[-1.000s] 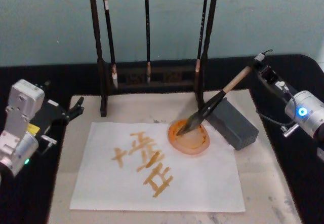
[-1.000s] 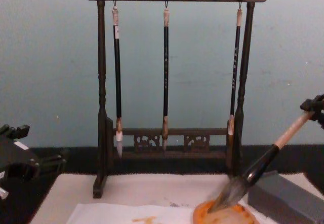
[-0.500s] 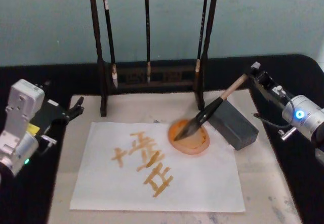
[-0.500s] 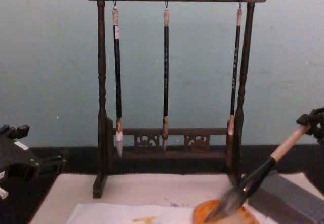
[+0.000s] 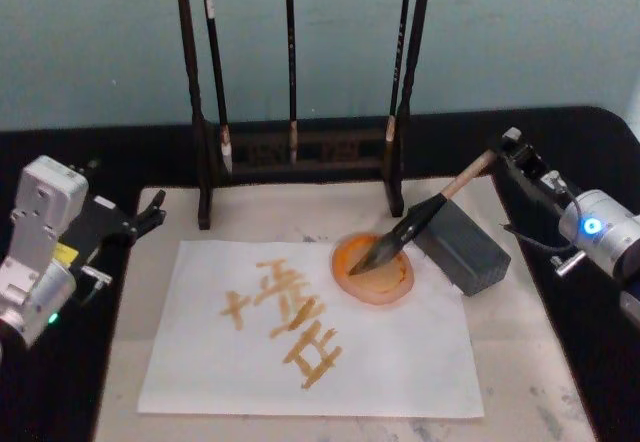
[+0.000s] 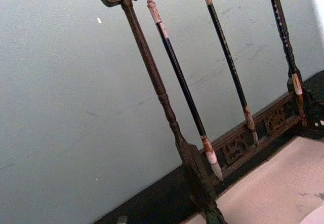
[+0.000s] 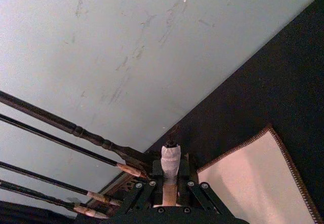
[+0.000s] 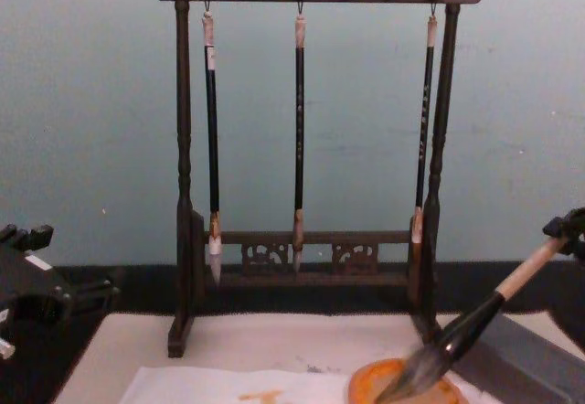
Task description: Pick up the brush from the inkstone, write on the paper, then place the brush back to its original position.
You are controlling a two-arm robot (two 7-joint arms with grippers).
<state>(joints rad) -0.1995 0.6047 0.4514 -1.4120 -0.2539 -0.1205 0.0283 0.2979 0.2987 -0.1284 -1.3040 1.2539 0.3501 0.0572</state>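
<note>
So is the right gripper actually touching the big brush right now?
Touching. The right wrist view shows the right gripper shut on both sides of the brush, gripping its handle just below the white end cap, with no gap.

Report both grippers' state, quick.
Left gripper: parked on the left, open and empty.
Right gripper: shut on the brush, holding its upper end, bristles in the orange dish.
</note>
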